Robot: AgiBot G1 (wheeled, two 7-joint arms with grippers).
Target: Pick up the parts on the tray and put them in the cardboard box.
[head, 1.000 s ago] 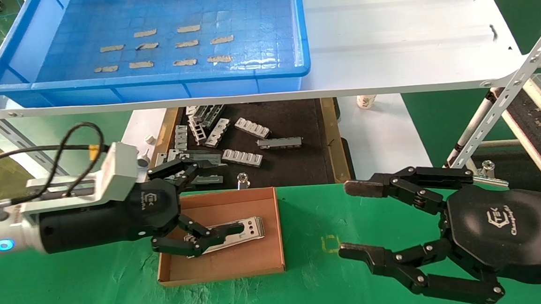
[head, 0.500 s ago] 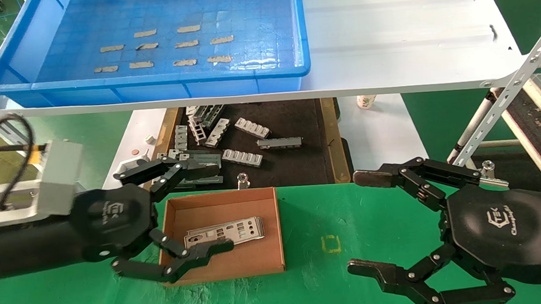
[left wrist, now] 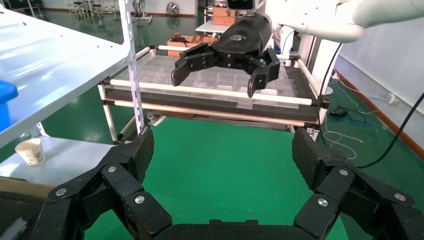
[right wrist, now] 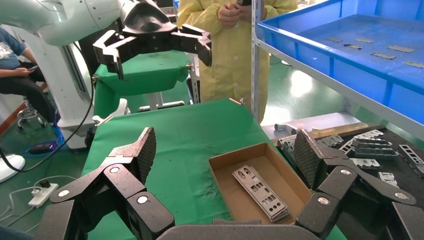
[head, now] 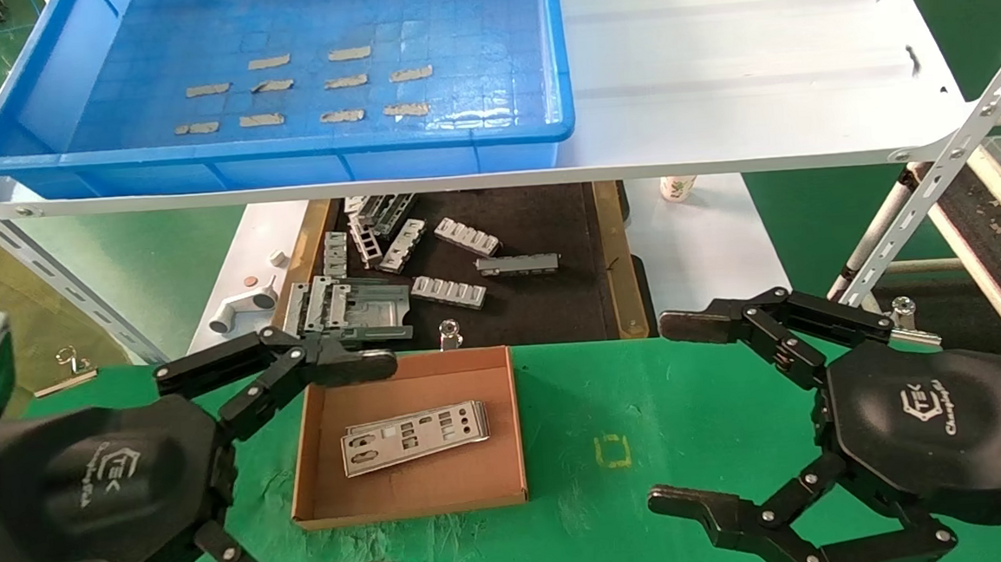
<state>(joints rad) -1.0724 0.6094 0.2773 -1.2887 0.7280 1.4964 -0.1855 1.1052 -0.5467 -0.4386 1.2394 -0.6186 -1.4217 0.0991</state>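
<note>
The parts (head: 414,436), a small stack of thin silver plates with port cutouts, lie in the cardboard box (head: 443,486) on the green cloth. They also show in the right wrist view (right wrist: 262,192), inside the box (right wrist: 226,169). The blue tray (head: 50,161) on the white shelf holds only grey tape strips. My left gripper (head: 364,472) is open and empty, hovering at the box's left side; its own view (left wrist: 224,155) shows only green cloth between the jaws. My right gripper (head: 682,413) is open and empty, right of the box (right wrist: 226,150).
A black-floored tray with brown edges (head: 541,226) holding several grey ribbed brackets sits behind the box, under the white shelf (head: 713,59). Slanted shelf struts (head: 937,176) stand at the right. A paper cup (head: 677,188) is behind. A person in yellow (right wrist: 225,50) stands beyond the table.
My left gripper has drawn back out of the box to the left and toward me, open, leaving the plates lying in the box. The right gripper has shifted slightly and opened wider.
</note>
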